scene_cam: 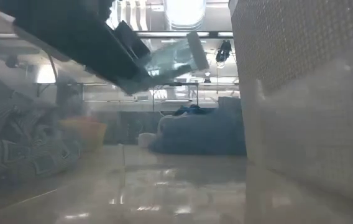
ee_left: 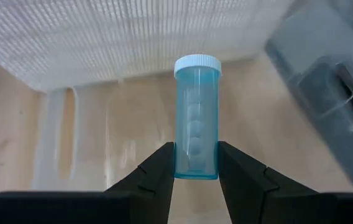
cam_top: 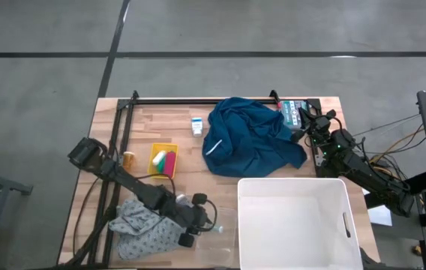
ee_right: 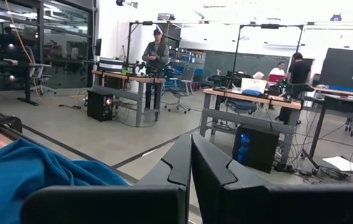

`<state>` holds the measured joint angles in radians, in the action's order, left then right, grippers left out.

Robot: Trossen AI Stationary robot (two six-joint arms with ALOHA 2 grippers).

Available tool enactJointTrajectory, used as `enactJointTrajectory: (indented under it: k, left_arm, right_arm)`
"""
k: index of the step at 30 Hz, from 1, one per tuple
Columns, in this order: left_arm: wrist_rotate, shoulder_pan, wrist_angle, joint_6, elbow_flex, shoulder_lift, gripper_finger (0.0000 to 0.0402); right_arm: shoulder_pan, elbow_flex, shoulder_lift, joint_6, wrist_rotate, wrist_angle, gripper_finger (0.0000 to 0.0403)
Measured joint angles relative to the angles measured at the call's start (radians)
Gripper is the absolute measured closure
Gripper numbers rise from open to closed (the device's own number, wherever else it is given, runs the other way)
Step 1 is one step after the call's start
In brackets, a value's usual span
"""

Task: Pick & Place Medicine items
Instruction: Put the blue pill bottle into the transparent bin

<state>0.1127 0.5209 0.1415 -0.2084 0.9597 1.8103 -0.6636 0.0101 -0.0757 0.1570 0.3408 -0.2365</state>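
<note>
My left gripper (ee_left: 196, 163) is near the table's near edge, between the grey cloth (cam_top: 144, 229) and the white bin (cam_top: 292, 225). It is shut on a translucent blue pill bottle (ee_left: 196, 118) with a white cap (ee_left: 197, 64). The small white carton with blue print (cam_top: 196, 125) lies on the wood left of the blue cloth (cam_top: 250, 136). The small orange-amber bottle (cam_top: 129, 159) rests beside a yellow tray (cam_top: 163, 160). My right gripper (ee_right: 191, 163) is shut and empty at the far right corner, beside the blue cloth. My left gripper pinches the blue pill bottle between its two fingers (ee_left: 158, 171) at the bottle's base end (ee_left: 195, 167). The bottle points forward along the fingers, cap end away from them. The fingers reach slantwise down toward the table's right. In the low view the bottle (scene_cam: 175, 59) is lifted clear of the table, nearly level.
The white bin's wall (scene_cam: 307, 93) stands just right of the held bottle. The grey cloth lies under the left arm. A blue-grey box (cam_top: 292, 112) sits at the far right corner. A clear plastic box lies between the grey cloth and the bin. People stand in the room beyond the table.
</note>
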Motion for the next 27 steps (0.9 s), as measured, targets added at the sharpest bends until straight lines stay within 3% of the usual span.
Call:
enactJointTrajectory:
  k: [8, 14, 22, 27]
  left_arm:
    - [-0.001, 0.000, -0.225, 0.050, 0.113, 0.027, 0.0282]
    - [-0.001, -0.001, -0.243, 0.071, 0.137, 0.026, 0.0282]
    - [-0.008, -0.009, -0.436, 0.082, 0.223, 0.026, 0.0282]
    - [-0.034, -0.026, -0.465, 0.080, 0.238, 0.026, 0.0282]
  right_arm:
    - [0.000, 0.000, 0.000, 0.000, 0.000, 0.000, 0.0394]
    - [0.000, 0.000, -0.005, 0.000, 0.000, 0.001, 0.0394]
    - [0.000, 0.000, -0.005, 0.000, 0.000, 0.000, 0.0394]
    - [0.000, 0.000, -0.005, 0.000, 0.000, 0.000, 0.0394]
